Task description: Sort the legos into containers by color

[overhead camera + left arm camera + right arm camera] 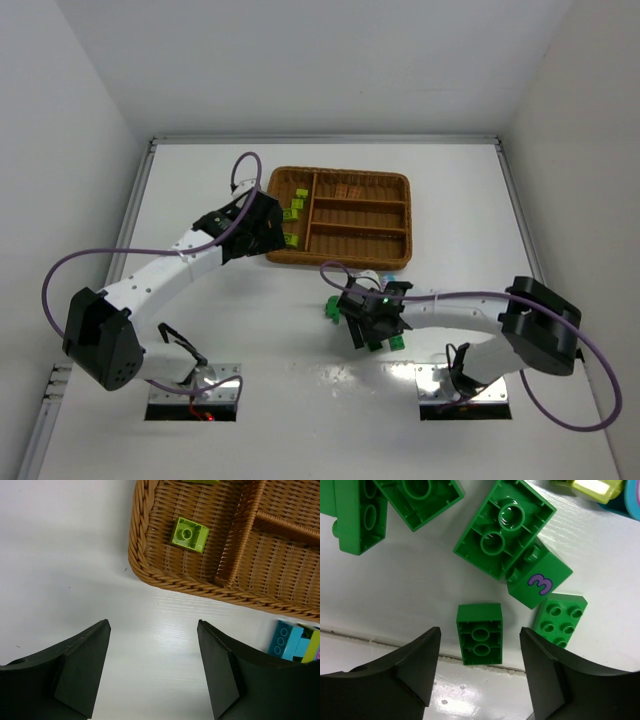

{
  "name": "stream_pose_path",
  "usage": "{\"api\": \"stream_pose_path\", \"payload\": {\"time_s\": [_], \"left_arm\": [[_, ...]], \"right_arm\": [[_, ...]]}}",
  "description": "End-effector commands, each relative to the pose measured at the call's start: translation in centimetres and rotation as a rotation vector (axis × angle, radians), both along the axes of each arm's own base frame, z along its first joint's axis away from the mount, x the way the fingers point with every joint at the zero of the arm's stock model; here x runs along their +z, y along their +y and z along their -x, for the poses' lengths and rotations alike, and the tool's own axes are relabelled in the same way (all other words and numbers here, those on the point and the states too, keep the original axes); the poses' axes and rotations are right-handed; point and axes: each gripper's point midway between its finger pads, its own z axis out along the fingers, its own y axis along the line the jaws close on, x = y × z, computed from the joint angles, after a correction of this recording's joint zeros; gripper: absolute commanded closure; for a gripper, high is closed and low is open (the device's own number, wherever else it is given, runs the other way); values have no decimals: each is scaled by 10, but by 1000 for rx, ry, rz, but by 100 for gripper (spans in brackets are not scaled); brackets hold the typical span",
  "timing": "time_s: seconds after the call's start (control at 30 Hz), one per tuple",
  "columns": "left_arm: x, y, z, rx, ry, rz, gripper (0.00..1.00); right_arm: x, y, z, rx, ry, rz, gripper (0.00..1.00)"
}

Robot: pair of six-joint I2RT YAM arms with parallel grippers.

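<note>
Nearest, on the right, the right gripper (480, 629) is held low over a cluster of dark green legos on the white table (290, 400). Its fingers are spread apart and nothing is gripped. A small green brick (480, 640), lying studs-down, is straddled with a gap on each side. Only in the right wrist view can the cluster be counted: seven green bricks, among them one marked with a purple 3 (540, 580) and a brick (560, 620) lying studs-up. From above, most of them are hidden beneath the gripper.

Farther off, to the left, the left gripper (153, 622) is held over bare table just beside the near left corner of the wicker tray (145, 555). Its fingers stand well apart and are empty. In its wrist view one lime-yellow brick (189, 534) is shown in the wide left compartment, and a cyan brick (284, 639) is seen touching a lime piece (311, 647) outside the tray's near wall. From above, about four lime bricks (297, 205) are counted in that compartment. Orange-brown bricks (347, 190) lie in the farthest narrow compartment, but their number cannot be told.
</note>
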Motion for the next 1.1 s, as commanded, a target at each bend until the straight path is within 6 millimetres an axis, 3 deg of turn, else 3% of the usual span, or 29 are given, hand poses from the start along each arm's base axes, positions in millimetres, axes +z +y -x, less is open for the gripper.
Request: {"api": "stream_pose_path", "payload": {"time_s": [0.0, 0.2, 0.43, 0.53, 0.83, 1.07], "left_arm": [[5, 0, -5, 2, -18, 10, 23], [2, 1, -3, 2, -10, 5, 23], [2, 1, -3, 2, -10, 5, 23], [2, 1, -3, 2, -10, 5, 23], [2, 1, -3, 2, -10, 5, 23], [5, 3, -4, 8, -22, 2, 23]], "right_arm": [[-2, 10, -5, 6, -12, -32, 35], [-14, 9, -3, 17, 9, -11, 44], [-8, 3, -6, 10, -13, 12, 67], [4, 3, -9, 6, -37, 4, 72], [48, 14, -29, -1, -127, -16, 74], [86, 36, -79, 21, -242, -26, 74]]}}
